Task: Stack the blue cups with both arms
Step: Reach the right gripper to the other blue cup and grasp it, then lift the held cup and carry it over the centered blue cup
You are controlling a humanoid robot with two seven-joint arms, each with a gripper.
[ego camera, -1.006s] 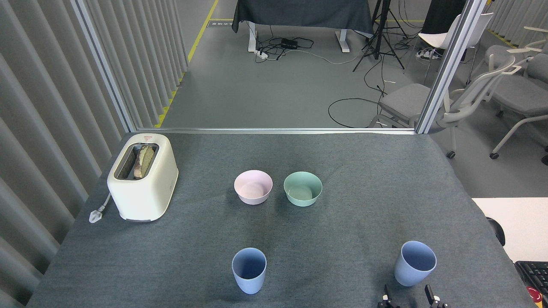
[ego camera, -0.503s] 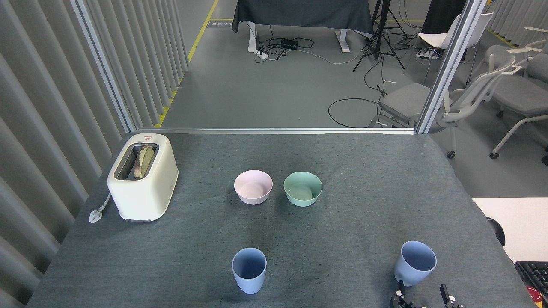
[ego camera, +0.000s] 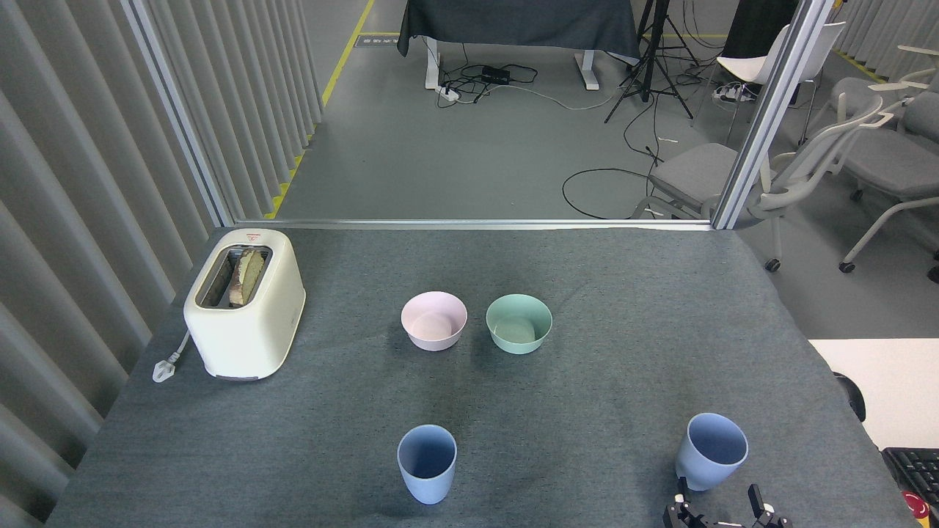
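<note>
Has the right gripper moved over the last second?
Yes. The right gripper has shifted rightward along the bottom edge and now sits just below the right blue cup, which has not moved.

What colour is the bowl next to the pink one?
Mint green, seen clearly in the head view.

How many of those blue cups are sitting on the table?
2. One blue cup stands near the table's front edge, in front of the pink bowl. The other blue cup stands far to its right, just beyond the right gripper. None look hidden.
</note>
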